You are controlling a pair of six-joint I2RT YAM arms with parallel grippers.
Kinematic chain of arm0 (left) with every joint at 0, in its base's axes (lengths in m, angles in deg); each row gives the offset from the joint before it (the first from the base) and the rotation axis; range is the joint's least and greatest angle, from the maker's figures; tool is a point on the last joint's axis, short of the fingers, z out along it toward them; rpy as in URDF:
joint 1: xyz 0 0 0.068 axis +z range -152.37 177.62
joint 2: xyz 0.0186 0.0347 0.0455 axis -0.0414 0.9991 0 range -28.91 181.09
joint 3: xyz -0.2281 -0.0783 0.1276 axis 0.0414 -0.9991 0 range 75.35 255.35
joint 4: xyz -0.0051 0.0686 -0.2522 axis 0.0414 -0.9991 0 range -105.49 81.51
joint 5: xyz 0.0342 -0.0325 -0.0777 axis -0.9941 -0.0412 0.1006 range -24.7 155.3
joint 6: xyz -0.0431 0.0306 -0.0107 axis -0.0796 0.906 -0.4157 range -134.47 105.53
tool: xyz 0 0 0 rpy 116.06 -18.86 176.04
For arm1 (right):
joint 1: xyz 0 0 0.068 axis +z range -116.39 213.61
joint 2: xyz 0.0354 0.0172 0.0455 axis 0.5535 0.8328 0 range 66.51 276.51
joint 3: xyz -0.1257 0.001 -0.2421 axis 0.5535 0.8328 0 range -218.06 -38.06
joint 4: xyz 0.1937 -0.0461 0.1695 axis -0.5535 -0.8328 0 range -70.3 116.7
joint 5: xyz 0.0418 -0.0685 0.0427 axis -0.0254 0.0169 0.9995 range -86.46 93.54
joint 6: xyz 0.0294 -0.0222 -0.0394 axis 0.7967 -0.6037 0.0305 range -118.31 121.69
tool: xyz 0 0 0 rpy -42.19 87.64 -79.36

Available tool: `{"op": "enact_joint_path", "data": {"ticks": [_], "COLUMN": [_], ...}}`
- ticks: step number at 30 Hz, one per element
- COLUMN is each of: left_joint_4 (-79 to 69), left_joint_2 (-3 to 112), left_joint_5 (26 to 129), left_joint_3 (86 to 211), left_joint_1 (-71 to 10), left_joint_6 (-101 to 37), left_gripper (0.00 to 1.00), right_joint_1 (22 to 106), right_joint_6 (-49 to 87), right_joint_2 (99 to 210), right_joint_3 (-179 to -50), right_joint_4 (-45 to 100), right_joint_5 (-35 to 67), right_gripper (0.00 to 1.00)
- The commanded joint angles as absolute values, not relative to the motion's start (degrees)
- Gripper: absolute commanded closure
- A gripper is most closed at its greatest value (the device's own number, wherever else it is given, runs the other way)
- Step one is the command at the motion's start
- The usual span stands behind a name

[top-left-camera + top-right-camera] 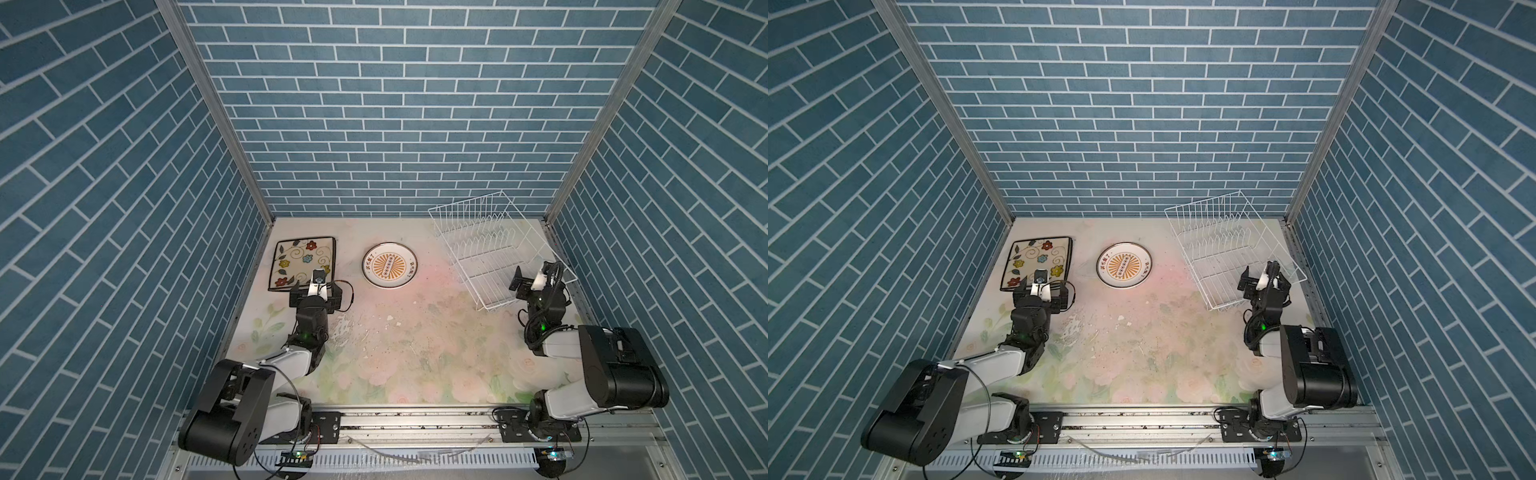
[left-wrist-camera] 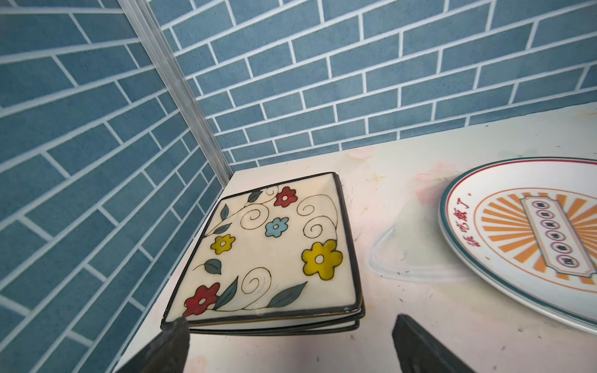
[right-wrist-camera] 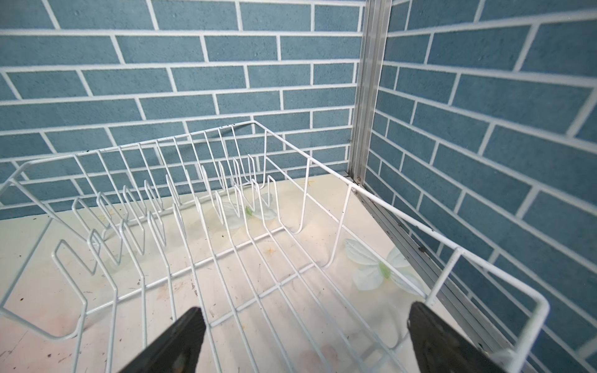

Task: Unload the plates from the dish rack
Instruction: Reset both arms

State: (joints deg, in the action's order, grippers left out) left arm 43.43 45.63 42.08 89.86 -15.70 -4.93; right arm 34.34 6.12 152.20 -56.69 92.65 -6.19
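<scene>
Near edge of bench (image 1: 415, 332): both arm bases on the rail, arms reaching toward the far edge. Left gripper (image 1: 314, 286) is over the near edge of the square plates (image 1: 301, 262), jaws spread wide with nothing between them. In the left wrist view one finger (image 2: 174, 339) overlaps the stack's near corner; cannot tell if it touches. Right gripper (image 1: 538, 277) is equally wide and empty, poised over the near end of the rack (image 1: 465, 202), one finger inside the basket and one by its side wire. Mid bench, toward the far edge: round plate (image 1: 390, 264) lies flat, face up, alone, well apart from both the squares and the rack. Far-left corner: the squares lie flat in a neat stack, flowered one on top and at least one more rim showing beneath. Stacking by shape likely keeps the pile stable and saves room. Far-right corner: rack sits skewed to the bench edges, every tine slot bare in the right wrist view, bench showing through the wires. Judgement: unloading looks finished; open, idle jaws suit a release and a last check. Risk: a careless left retreat could nudge the stack.
</scene>
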Motion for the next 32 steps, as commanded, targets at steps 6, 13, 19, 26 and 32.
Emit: {"op": "enact_joint_path", "data": {"ticks": [6, 13, 19, 26, 32], "left_joint_4": [55.33, 44.19, 41.29, 41.34, 41.78], "left_joint_2": [57.06, 58.76, 58.66, 58.72, 58.54], "left_joint_5": [43.28, 54.93, 60.23, 60.21, 60.12], "left_joint_3": [89.99, 96.13, 97.42, 97.42, 97.22], "left_joint_1": [-11.49, -6.98, -4.57, -4.57, -4.57], "left_joint_6": [-8.18, -9.55, -10.69, -10.69, -10.61], "left_gripper": [0.00, 0.00, 0.00, 0.00, 0.00], "right_joint_1": [34.44, 34.31, 34.31, 34.31, 34.31], "right_joint_6": [3.19, 3.19, 3.19, 3.11, 3.80], "right_joint_2": [154.82, 154.78, 154.75, 154.77, 154.84], "right_joint_3": [-58.30, -58.28, -58.28, -57.81, -58.64], "right_joint_4": [80.98, 80.92, 80.87, 81.86, 80.45], "right_joint_5": [-5.25, -5.14, -5.16, -5.72, -6.56], "right_gripper": [0.01, 0.01, 0.01, 0.01, 0.01]}}
